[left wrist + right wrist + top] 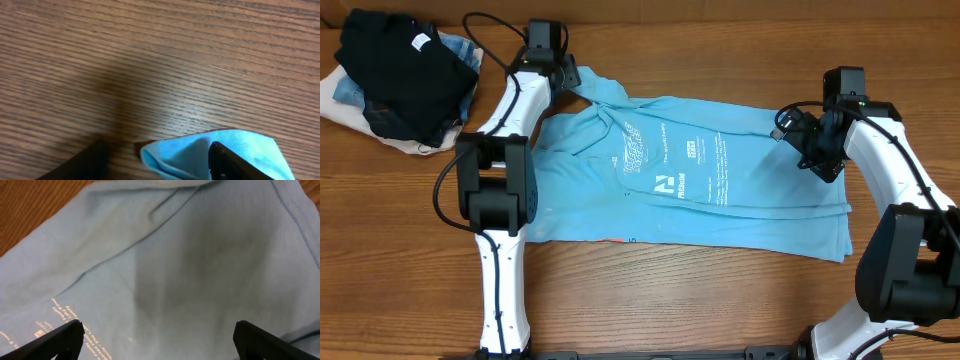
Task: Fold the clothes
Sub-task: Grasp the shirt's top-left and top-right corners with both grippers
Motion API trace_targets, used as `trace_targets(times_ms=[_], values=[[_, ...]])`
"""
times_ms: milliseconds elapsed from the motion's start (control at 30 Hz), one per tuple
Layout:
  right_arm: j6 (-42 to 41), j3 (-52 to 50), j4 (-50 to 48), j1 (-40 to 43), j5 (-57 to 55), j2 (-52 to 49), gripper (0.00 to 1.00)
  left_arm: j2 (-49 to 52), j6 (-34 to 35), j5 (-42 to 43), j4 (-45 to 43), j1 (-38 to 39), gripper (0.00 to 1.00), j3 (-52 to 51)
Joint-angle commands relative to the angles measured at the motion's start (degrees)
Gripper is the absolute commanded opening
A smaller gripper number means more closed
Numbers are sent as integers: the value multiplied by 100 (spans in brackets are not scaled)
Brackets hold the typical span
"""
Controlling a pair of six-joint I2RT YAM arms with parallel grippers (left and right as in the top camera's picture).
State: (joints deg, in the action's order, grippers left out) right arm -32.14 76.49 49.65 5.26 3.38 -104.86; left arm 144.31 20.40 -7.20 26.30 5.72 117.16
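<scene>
Sky-blue shirt (720,200) lies spread flat across the middle of the wooden desk (720,300), collar end to the left, hem end to the right. There is white print on the chest: a slanted logo (632,150), a block emblem (665,185) and rows of small lettering (720,170), all too fine to read from overhead. A small pink mark shows at the near edge.

Left gripper (563,72) sits at the shirt's far left corner. On the left wrist camera its fingers (235,162) are spread wide, released, and a folded blue tip of the shirt (200,155) lies between them on the bare wood.

Right gripper (812,150) hangs over the shirt's right end. On the right wrist camera, both fingers (50,342) are set well apart, nothing held, over creased blue cloth (200,255). Pinkish lines of lettering (70,317) show at lower left, too small to read.

Far left corner of the desk: a black garment (400,70) with a white tag (423,42), no text legible, heaped on denim (465,50) and white fabric (345,105), well apart from the shirt.
</scene>
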Motion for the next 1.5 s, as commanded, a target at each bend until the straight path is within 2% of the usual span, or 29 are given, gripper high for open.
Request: trace_targets(times_ms=[0,133,200,233,333,400,833,1233,1467], values=[[-94,72,-120,68,-190,37,100,258,-116,-4,17,92,65,116],[-116,72,-348,210,-407,37,100,258,-116,-31,4,92,63,116],[-205,72,-557,343,-407,35,100,258,-116,-48,20,92,59,116],[-315,72,-645,428,-420,35,97,258,-116,-52,44,90,58,116],[-494,72,-852,726,-417,24,79,258,-114,-52,87,92,57,116],[-542,72,-918,898,-398,0,75,258,-114,-52,90,92,56,116],[-343,72,-1633,1054,177,-800,76,258,-114,-48,245,105,45,116],[-229,74,-2013,1062,229,-1069,75,258,-114,-50,372,63,41,116],[-212,74,-2159,1062,229,-1069,64,258,-114,-50,372,63,39,116]])
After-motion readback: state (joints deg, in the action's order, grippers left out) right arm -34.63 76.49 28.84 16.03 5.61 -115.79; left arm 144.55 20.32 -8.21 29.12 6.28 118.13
